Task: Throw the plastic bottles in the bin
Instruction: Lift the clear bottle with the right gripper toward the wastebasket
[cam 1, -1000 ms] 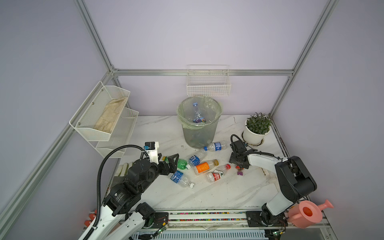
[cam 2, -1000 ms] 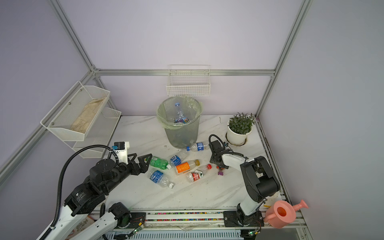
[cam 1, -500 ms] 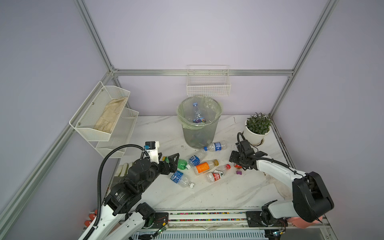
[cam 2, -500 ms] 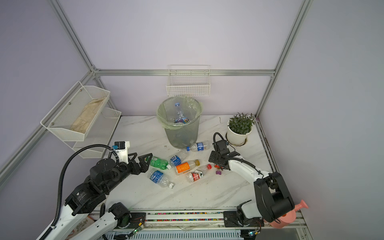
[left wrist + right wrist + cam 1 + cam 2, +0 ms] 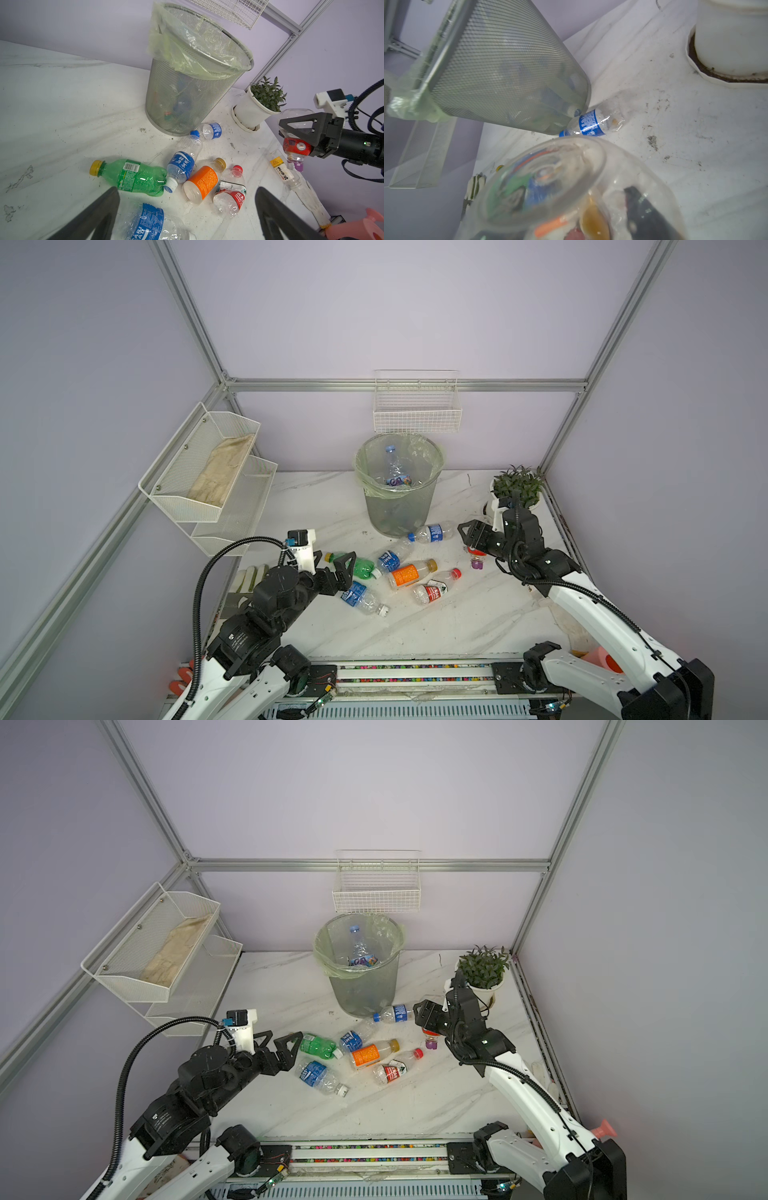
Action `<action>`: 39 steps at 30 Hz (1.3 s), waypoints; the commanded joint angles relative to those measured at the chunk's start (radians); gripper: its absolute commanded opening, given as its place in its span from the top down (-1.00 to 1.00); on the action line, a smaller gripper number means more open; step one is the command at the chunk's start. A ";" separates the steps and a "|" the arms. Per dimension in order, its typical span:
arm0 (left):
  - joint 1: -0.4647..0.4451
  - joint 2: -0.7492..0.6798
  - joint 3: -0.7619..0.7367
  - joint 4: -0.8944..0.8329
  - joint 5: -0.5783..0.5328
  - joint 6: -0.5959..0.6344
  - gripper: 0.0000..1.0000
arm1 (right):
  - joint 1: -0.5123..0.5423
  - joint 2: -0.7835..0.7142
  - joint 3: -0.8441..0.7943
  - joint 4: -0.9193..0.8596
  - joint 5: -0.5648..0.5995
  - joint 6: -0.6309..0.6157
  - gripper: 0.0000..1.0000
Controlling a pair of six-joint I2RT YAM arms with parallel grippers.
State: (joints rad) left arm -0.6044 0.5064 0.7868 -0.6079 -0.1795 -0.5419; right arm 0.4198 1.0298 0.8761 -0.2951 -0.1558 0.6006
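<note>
The right claw [image 5: 469, 539] is holding a clear bottle with a red label [image 5: 295, 146], a little right of the middle in both top views. This held bottle is hanging upside down, with its purple cap pointing at the table [image 5: 436, 626]. The cap is not touching the table.

The left claw [image 5: 279, 1046] is standing wide open and holding nothing, at the lower left of both top views. The green bottle [image 5: 361, 568] is lying on its side just in front of it. The big blue bottle [image 5: 358, 598] is lying close by too.

Next to them, near the middle of the frame, three more bottles are lying in a bunch. They are the small blue bottle [image 5: 388, 561], the orange bottle [image 5: 409, 574] and the red-cap bottle [image 5: 434, 592].

One more bottle, the far blue bottle [image 5: 432, 533], is lying against the foot of the bin [image 5: 397, 510]. The bin is standing up straight at the back middle, with a pale green bag in it. Some bottles in the bin [image 5: 394, 470] are lying inside.

A plant pot [image 5: 517, 489] is sitting behind the right claw. A white basket [image 5: 415, 416] is hanging on the wall above the bin.
</note>
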 commanded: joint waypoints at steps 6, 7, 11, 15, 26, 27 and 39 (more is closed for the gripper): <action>-0.004 -0.003 -0.053 0.036 0.003 -0.046 -1.00 | 0.002 -0.097 0.044 0.097 -0.082 -0.021 0.80; -0.005 -0.003 -0.055 0.037 0.004 -0.046 -1.00 | 0.002 -0.107 0.050 0.098 -0.084 -0.031 0.81; -0.005 -0.007 -0.058 0.041 0.005 -0.056 -1.00 | 0.003 -0.134 0.067 0.116 -0.105 -0.063 0.86; -0.004 -0.009 -0.072 0.055 0.018 -0.071 -1.00 | 0.002 -0.163 0.076 0.167 -0.142 -0.070 0.89; -0.005 -0.028 -0.106 0.072 0.032 -0.090 -1.00 | 0.002 -0.204 0.057 0.250 -0.169 -0.037 0.91; -0.004 -0.029 -0.109 0.074 0.035 -0.091 -1.00 | 0.002 -0.209 0.055 0.252 -0.168 -0.035 0.91; -0.006 -0.033 -0.134 0.103 0.047 -0.114 -1.00 | 0.003 -0.257 0.070 0.260 -0.148 -0.027 0.91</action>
State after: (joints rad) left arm -0.6048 0.4820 0.6880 -0.5621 -0.1429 -0.6445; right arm 0.4198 0.7986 0.9276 -0.0776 -0.3099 0.5709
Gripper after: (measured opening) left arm 0.998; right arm 0.749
